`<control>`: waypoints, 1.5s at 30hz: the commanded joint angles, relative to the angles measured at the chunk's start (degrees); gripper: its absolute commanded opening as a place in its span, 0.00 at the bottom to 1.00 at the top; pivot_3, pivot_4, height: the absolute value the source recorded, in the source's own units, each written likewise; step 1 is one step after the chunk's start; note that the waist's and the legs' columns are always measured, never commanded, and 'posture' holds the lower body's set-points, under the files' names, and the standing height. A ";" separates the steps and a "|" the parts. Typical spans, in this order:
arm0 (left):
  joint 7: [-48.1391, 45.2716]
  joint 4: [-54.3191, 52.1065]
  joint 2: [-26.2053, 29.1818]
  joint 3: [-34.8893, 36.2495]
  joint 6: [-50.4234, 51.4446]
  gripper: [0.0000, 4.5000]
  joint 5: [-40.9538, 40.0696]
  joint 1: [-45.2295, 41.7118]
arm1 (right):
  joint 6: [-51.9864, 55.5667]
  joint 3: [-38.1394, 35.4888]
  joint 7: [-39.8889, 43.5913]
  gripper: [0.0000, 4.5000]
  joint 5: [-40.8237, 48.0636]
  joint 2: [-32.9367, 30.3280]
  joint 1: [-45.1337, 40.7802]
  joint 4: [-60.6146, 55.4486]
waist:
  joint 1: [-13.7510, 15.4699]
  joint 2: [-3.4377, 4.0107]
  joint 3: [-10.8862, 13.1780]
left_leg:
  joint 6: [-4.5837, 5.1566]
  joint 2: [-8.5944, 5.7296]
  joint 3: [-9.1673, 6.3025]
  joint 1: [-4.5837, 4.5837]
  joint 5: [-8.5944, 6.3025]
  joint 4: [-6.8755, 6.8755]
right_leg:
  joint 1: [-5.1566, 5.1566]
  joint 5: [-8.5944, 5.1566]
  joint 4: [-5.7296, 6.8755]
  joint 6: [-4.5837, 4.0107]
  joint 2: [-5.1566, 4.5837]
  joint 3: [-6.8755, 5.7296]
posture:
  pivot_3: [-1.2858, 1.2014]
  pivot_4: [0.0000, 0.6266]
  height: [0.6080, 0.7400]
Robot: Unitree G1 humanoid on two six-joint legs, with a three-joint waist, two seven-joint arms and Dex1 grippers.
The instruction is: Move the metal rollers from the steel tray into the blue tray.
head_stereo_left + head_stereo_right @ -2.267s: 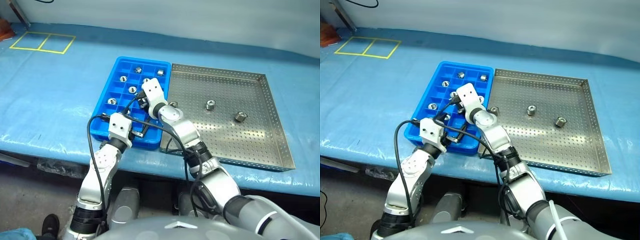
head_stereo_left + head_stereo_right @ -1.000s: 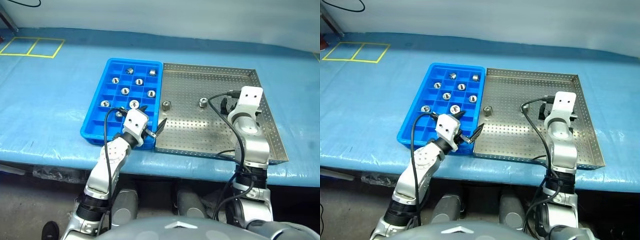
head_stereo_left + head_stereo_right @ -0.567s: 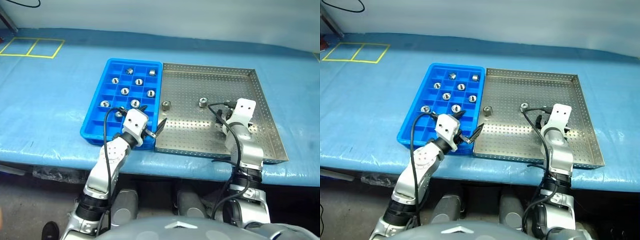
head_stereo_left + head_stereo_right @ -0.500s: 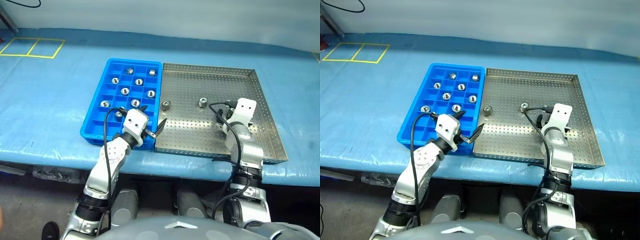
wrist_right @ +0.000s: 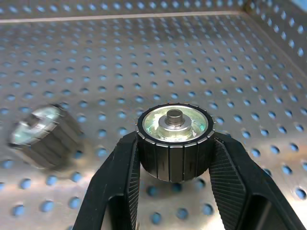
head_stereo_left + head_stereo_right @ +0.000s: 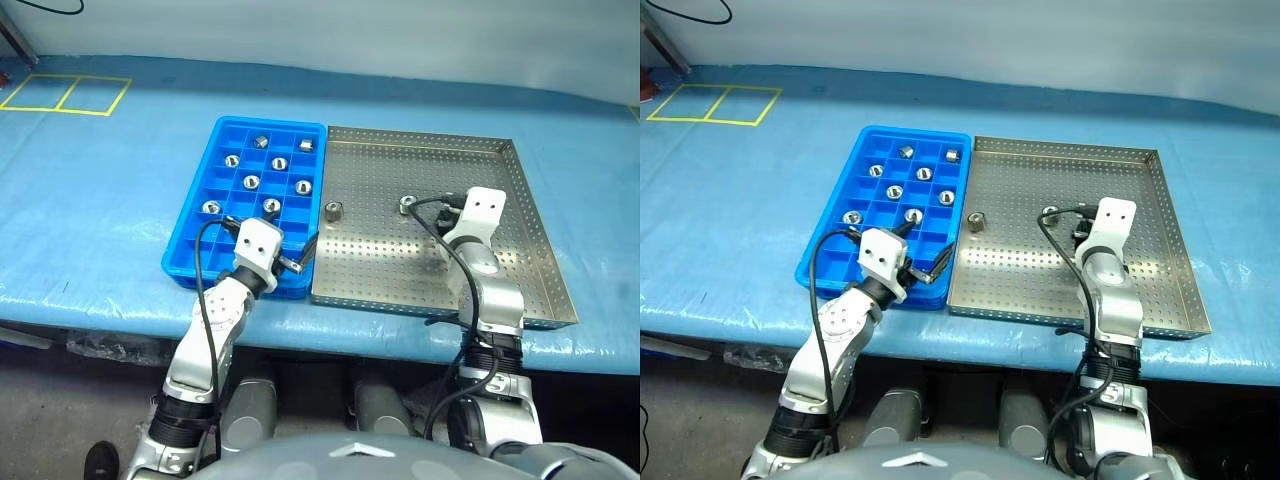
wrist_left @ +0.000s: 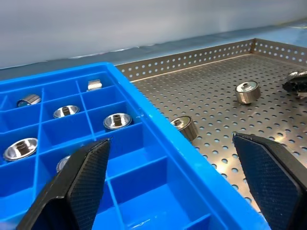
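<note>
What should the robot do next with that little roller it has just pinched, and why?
Probably lift it straight up. The right gripper is shut on a roller, which seems to sit low over the steel tray. Another roller lies close beside it, so rising first would likely avoid knocking that one before carrying the load over to the blue tray.

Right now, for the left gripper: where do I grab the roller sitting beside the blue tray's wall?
Grip the loose roller across its curved wall, from above. It seems to stand upright, end face up, beside the blue tray, whose wall probably blocks a side approach. The left gripper is open; the right gripper clamps the held roller across the curved wall too.
</note>
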 commanded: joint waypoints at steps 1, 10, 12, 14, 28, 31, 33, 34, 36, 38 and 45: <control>1.47 -3.91 -0.73 1.39 -1.92 1.00 -0.54 0.82 | 1.39 5.59 2.92 0.38 -0.50 -0.35 -1.65 -7.66 | 0.12 0.00 0.00 | 0.00 0.00 -0.01 0.00 0.00 0.00 | 0.00 0.00 0.00 0.00 0.00 -0.01 | 0.58 0.24 1.00; 4.17 -7.37 0.10 4.91 -4.00 1.00 0.31 5.60 | 5.64 22.53 9.93 0.38 -1.05 3.65 -4.09 -13.86 | 1.19 -0.01 0.00 | 0.00 0.01 -0.05 -0.01 0.00 -0.02 | -0.02 -0.02 -0.02 -0.02 0.00 -0.04 | 0.61 0.24 1.00; 4.20 -8.21 0.30 5.30 -4.09 1.00 0.15 6.54 | 5.99 24.29 10.83 0.38 -1.06 4.44 -4.50 -13.92 | 1.88 -0.01 0.00 | -0.01 0.01 -0.07 -0.02 0.00 -0.07 | -0.05 -0.03 -0.01 -0.05 0.00 -0.07 | 0.61 0.24 1.00; 4.08 -10.02 0.42 6.19 -4.42 1.00 -0.66 8.76 | 5.86 27.15 12.18 0.38 -0.95 5.89 -5.16 -13.27 | 2.84 -0.02 0.01 | -0.01 0.01 -0.12 -0.04 0.00 -0.07 | -0.05 -0.05 -0.01 -0.07 0.00 -0.12 | 0.62 0.24 1.00; 5.65 -16.44 0.30 7.56 -3.94 1.00 -1.26 16.09 | 3.73 32.71 16.54 0.38 -1.71 9.39 -5.78 -6.15 | 7.00 -0.06 0.02 | -0.14 0.04 -0.15 -0.14 -0.08 -0.08 | -0.16 -0.09 -0.09 -0.13 -0.03 -0.27 | 0.67 0.24 1.00; 5.81 -16.24 0.21 7.08 -3.83 1.00 -1.35 16.01 | 5.69 31.41 16.84 0.38 -1.54 7.48 -3.63 -9.51 | 7.74 -0.06 0.02 | -0.21 0.05 -0.14 -0.14 -0.12 -0.11 | -0.16 -0.12 -0.12 -0.16 -0.03 -0.27 | 0.66 0.24 1.00; 5.69 -15.69 0.15 6.68 -3.65 1.00 -1.59 15.52 | 7.58 30.54 16.87 0.38 -1.58 5.84 -1.86 -12.56 | 8.22 -0.06 0.03 | -0.26 0.06 -0.15 -0.17 -0.15 -0.12 | -0.17 -0.16 -0.13 -0.19 -0.03 -0.30 | 0.66 0.24 1.00; 5.58 -15.45 0.18 6.47 -3.55 1.00 -1.69 15.28 | 8.40 30.29 16.81 0.38 -1.65 5.21 -1.18 -13.71 | 8.32 -0.05 0.03 | -0.29 0.06 -0.15 -0.18 -0.17 -0.13 | -0.18 -0.18 -0.13 -0.20 -0.04 -0.30 | 0.65 0.24 1.00; 5.37 -15.11 0.28 6.10 -3.41 1.00 -1.82 14.90 | 9.67 29.96 16.61 0.38 -1.65 4.47 -0.22 -15.28 | 8.35 -0.06 0.02 | -0.32 0.08 -0.13 -0.17 -0.19 -0.14 | -0.18 -0.21 -0.13 -0.23 -0.03 -0.31 | 0.65 0.24 1.00; 4.95 -14.51 0.56 5.43 -3.22 1.00 -1.78 14.15 | 11.13 29.54 16.42 0.38 -1.68 3.65 1.20 -17.03 | 8.30 -0.06 0.02 | -0.33 0.10 -0.13 -0.16 -0.20 -0.15 | -0.18 -0.22 -0.13 -0.25 -0.03 -0.34 | 0.64 0.24 1.00; 3.98 -14.05 1.23 5.07 -2.81 1.00 -2.00 13.31 | 16.02 28.22 16.48 0.54 -0.17 3.15 4.56 -20.34 | 7.96 -0.08 0.01 | -0.34 0.12 -0.13 -0.14 -0.20 -0.16 | -0.15 -0.24 -0.15 -0.27 -0.03 -0.36 | 0.63 0.24 1.00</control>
